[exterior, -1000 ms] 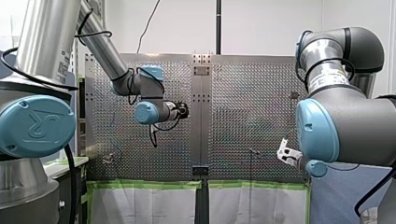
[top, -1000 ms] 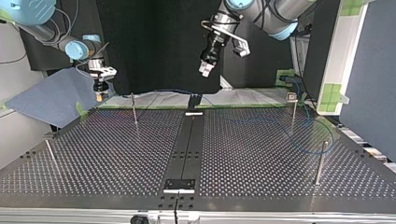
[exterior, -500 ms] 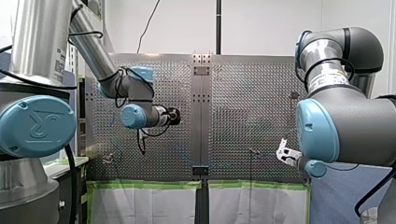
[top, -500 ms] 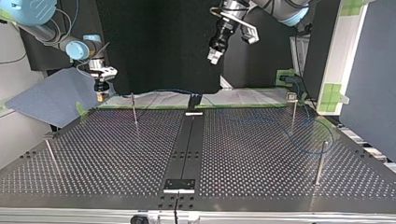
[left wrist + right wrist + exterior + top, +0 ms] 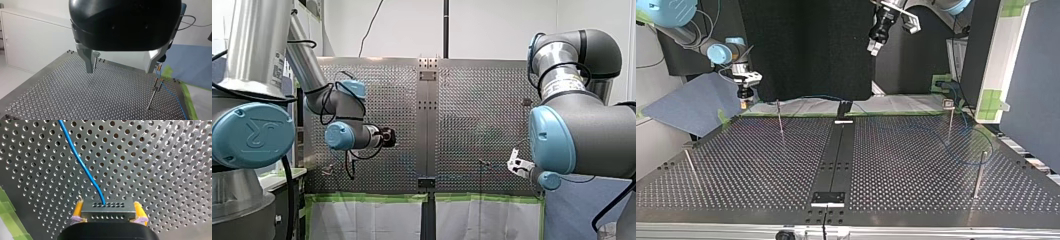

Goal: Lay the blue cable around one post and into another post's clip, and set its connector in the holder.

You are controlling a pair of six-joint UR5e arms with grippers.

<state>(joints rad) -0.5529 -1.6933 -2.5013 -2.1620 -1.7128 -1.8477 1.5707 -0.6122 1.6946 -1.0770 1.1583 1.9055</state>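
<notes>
Clamping the connector [image 5: 107,213], my right end effector [image 5: 108,207] holds it above the surface [image 5: 162,170], blue cable [image 5: 82,167] trailing from it. My left end effector [image 5: 119,72] hangs above the surface, fingers [image 5: 88,61] wide apart, holding nothing.

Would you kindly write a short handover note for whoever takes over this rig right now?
Left gripper: open and empty, high above the table.
Right gripper: shut on the connector, over the table's far edge at the top view's left.
Blue cable: runs from the connector to a loose loop by the posts at the top view's right; I cannot tell whether it rounds one.
Done: connector is gripped.
Left: lay the cable around one post, clip it on another, seat the connector.
</notes>
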